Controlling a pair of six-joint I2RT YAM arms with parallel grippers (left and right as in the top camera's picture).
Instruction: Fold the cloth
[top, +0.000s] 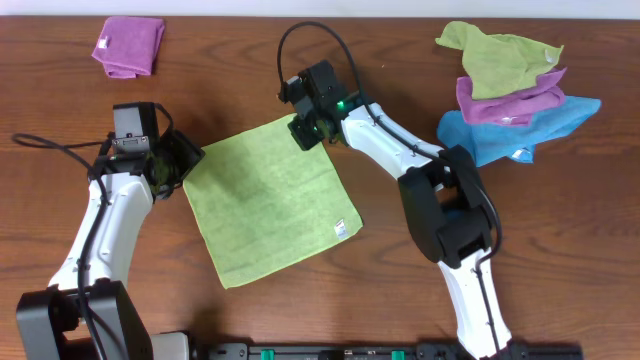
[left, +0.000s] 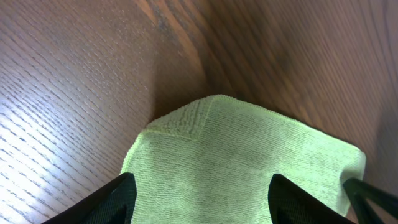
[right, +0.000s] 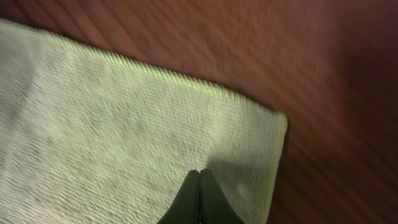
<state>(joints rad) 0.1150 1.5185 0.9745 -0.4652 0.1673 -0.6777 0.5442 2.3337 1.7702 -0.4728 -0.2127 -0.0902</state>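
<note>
The lime-green cloth lies flat in the middle of the wooden table, with its white tag at the right corner. My left gripper is open at the cloth's left corner. In the left wrist view its fingers straddle that corner of the cloth. My right gripper is at the cloth's top corner. In the right wrist view its fingers are pressed together over the cloth near its edge, with nothing visibly pinched between them.
A folded purple cloth lies at the back left. A pile at the back right holds an olive-green cloth, a purple cloth and a blue cloth.
</note>
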